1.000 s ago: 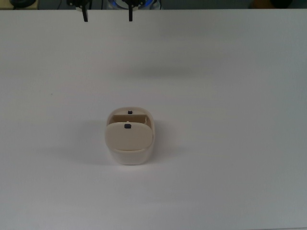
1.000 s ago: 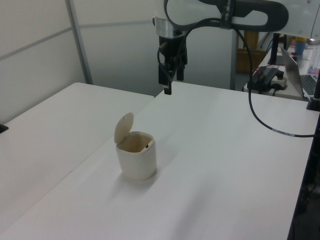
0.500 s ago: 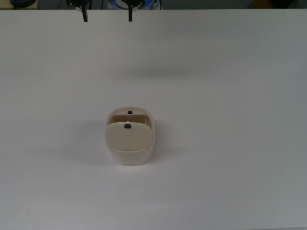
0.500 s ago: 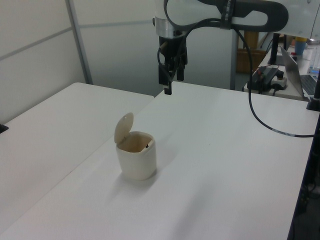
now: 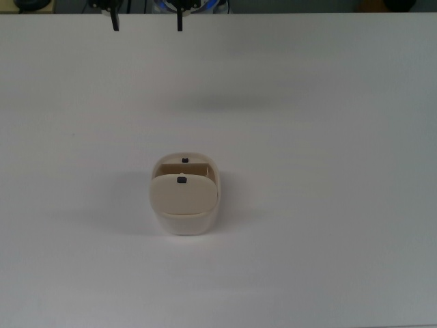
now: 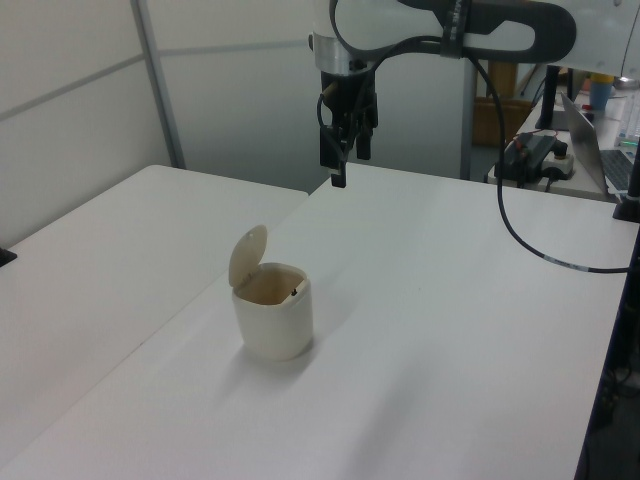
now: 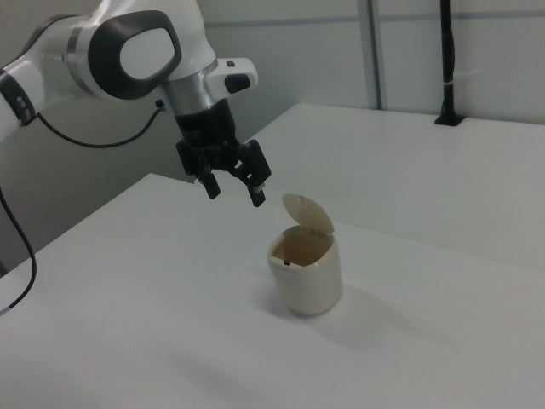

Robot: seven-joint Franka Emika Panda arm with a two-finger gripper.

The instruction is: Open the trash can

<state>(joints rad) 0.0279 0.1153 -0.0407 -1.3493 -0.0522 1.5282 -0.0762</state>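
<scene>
The cream-beige trash can (image 5: 184, 213) (image 6: 273, 320) (image 7: 307, 277) stands on the white table. Its lid (image 6: 248, 256) (image 7: 308, 212) is tipped up on its hinge, and the brown inside shows. A small black button (image 5: 181, 180) sits on the lid. My gripper (image 7: 234, 189) (image 6: 340, 170) (image 5: 147, 22) hangs in the air, well above the table and away from the can, toward the top view's upper edge. Its two black fingers are spread apart with nothing between them.
The white table (image 5: 328, 137) spreads wide around the can. A black cable (image 6: 520, 235) runs from the arm over the table's far side in the left view. A laptop and desk clutter (image 6: 600, 150) sit beyond the table at the left view's right.
The gripper has shifted a little toward the top view's left. The trash can and its raised lid have not moved.
</scene>
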